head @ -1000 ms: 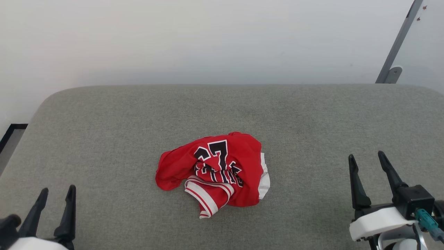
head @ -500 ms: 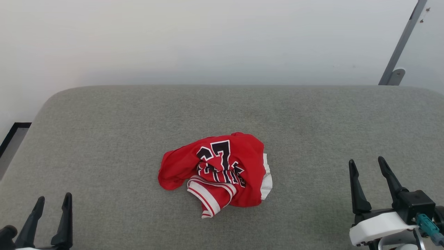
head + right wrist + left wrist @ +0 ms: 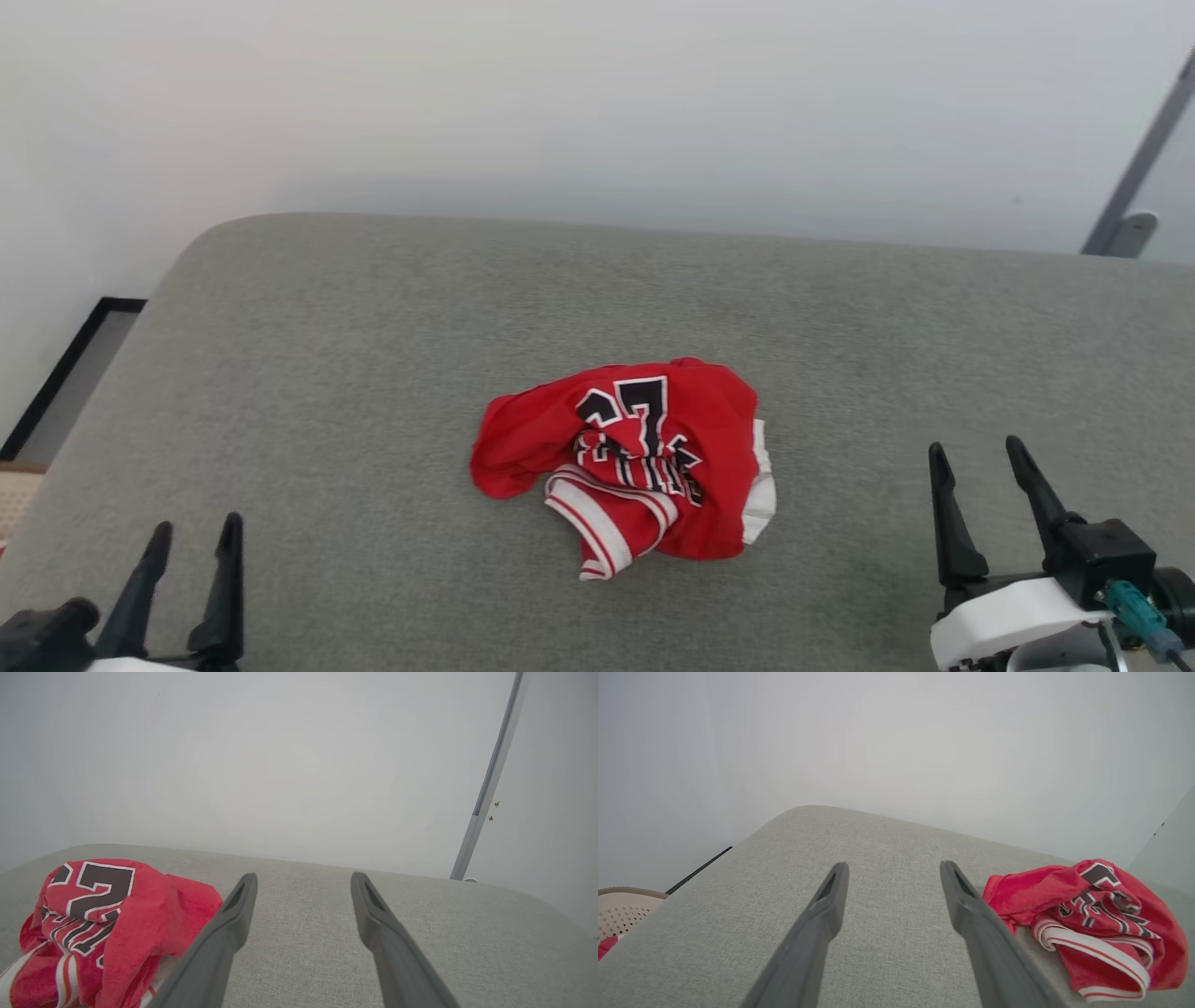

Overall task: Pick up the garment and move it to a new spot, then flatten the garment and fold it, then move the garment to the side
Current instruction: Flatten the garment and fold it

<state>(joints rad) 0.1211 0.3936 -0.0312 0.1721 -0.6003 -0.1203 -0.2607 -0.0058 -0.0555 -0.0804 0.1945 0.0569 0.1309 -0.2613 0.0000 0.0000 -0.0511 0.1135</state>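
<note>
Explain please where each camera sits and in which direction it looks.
Head view: above, looking forward and down at the garment on the grey cushion; left tool and right tool show, open.
Left wrist view: low, along the left tool; garment at right.
Right wrist view: low, along the right tool; garment at left.
Shared: all three show the garment.

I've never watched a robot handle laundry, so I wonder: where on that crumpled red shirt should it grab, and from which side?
Probably the striped trim of the garment: it juts from the heap's near edge toward the robot as a doubled band. The open right gripper could come down from above on the near side, straddling it.
</note>
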